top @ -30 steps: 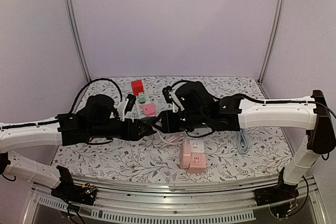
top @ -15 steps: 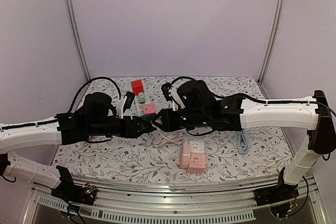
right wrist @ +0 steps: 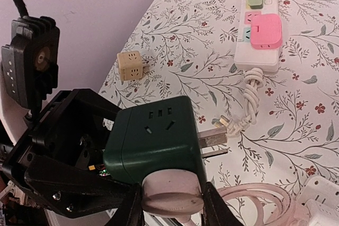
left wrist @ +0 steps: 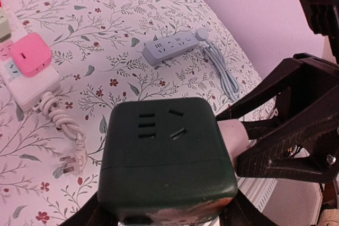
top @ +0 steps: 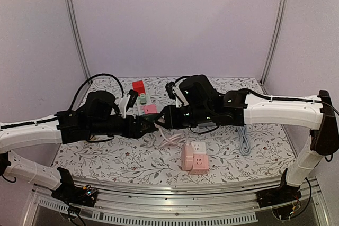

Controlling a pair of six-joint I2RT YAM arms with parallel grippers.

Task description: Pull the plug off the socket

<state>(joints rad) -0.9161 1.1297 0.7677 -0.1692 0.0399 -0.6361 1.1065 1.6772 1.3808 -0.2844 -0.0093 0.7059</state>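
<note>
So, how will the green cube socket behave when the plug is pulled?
The green cube socket looks rigid and should not flex. Its smooth faces may slip under load. The plug sits in one side, so pulling could twist it.

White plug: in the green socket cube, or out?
In. The white plug sits flush against the green socket cube; no pins show between them.
</note>
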